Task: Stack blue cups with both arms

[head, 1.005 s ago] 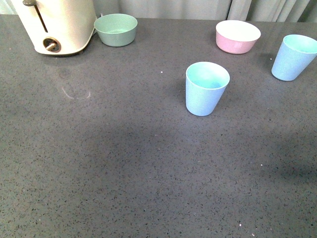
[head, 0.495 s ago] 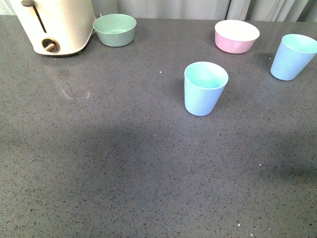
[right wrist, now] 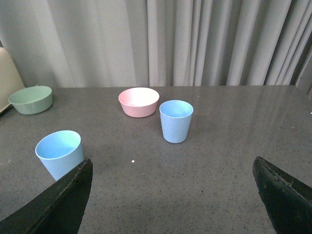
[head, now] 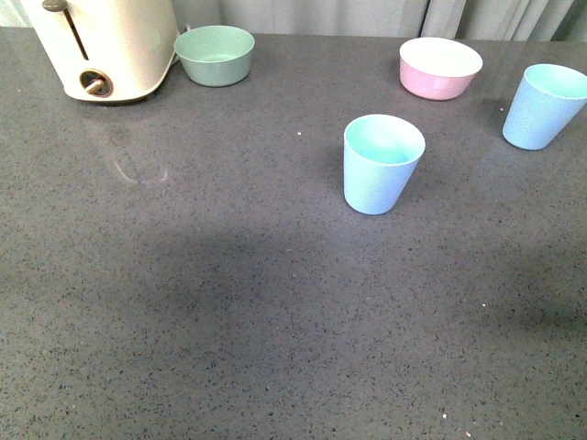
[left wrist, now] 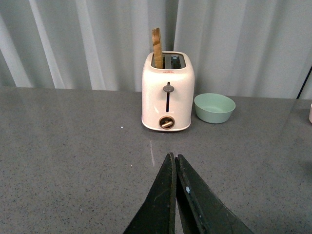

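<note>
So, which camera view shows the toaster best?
The left wrist view: the whole toaster shows, front on, with its lever, knob and a slice in one slot. The front view crops its top off; the right wrist view catches only a cream edge.

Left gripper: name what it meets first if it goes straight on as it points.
Likely the toaster: the left gripper, jaws together, aims at its lever face across the counter, though height is unclear.
</note>
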Motion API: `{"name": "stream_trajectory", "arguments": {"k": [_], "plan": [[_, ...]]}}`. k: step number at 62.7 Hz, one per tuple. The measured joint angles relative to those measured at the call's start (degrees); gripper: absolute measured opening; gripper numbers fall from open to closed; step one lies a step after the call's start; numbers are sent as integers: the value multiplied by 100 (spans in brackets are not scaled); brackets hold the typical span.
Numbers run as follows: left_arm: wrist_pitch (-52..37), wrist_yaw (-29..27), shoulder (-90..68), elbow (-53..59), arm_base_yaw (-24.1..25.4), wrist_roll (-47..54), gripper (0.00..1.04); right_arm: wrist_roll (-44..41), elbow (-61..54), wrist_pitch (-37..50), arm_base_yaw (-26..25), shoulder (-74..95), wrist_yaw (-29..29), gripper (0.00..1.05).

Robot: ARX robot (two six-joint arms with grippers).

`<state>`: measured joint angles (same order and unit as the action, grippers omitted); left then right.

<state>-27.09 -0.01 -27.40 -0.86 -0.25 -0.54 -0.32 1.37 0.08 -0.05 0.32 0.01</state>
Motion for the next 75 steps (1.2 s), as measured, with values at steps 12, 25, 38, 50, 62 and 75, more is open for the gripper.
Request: {"name": "stream_trajectory", "arguments": {"k": [12, 25, 38, 50, 62, 75], "plan": [[520, 0, 544, 0, 2, 0, 2, 0, 0, 0, 0, 0, 0, 96], [1025, 0, 1058, 0, 0, 0, 2, 0, 0, 0, 0, 0, 0, 96], [1392, 0, 1434, 0, 0, 0, 2, 0, 0, 0, 0, 0, 0, 96], [1668, 0, 1705, 0, 2, 0, 2, 0, 0, 0, 0, 0, 0, 96], [2675, 2, 2664, -2, 2, 7, 2, 0, 0, 0, 0, 0, 0, 96], [2702, 0, 2704, -2, 2, 7, 2, 0, 0, 0, 0, 0, 0, 96]]}}
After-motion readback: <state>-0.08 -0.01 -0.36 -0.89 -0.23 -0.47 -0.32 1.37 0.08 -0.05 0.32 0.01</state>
